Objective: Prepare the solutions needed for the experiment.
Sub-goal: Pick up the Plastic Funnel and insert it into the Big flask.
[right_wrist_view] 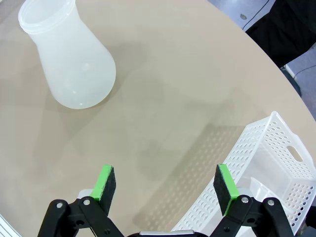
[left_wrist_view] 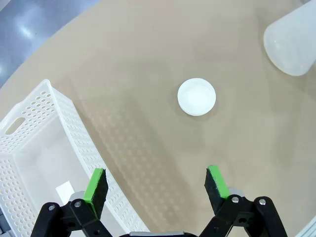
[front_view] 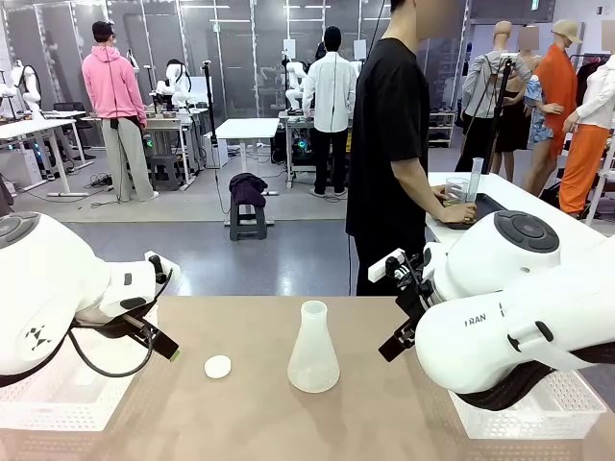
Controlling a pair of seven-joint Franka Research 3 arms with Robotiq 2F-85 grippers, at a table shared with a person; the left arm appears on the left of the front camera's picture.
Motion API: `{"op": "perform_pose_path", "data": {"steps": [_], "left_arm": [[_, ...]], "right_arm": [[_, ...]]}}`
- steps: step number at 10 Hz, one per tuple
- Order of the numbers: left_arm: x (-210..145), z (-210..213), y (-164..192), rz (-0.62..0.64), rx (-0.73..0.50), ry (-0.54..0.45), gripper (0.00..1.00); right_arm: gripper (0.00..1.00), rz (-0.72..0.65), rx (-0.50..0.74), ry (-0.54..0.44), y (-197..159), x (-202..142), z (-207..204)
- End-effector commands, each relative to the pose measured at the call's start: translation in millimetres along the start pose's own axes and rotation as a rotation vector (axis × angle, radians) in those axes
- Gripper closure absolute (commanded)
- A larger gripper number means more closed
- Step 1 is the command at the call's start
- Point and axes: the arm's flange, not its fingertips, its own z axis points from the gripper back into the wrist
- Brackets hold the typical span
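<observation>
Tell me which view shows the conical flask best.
The front view: the conical flask stands whole, upright and uncapped on the table. The right wrist view shows it larger, its mouth at the picture's top edge. The left wrist view catches part of its body in a corner.

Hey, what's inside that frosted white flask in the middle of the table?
The flask stands uncapped with its mouth open, and a small white cap lies apart beside it. No coloured liquid shows through the wall. The frosting hides whether a thin clear layer sits at the bottom.
</observation>
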Motion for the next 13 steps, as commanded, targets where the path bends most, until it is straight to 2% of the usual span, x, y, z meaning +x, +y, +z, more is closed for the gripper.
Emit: {"op": "perform_pose_path", "data": {"steps": [1,13], "left_arm": [[0.0,0.0,0.2,0.001,0.0,0.0,0.0],[0.0,0.0,0.2,0.001,0.0,0.0,0.0]], "right_arm": [[0.0,-0.005,0.003,-0.001,1.8,0.5,0.0],[0.0,-0.005,0.003,-0.001,1.8,0.5,0.0]]}}
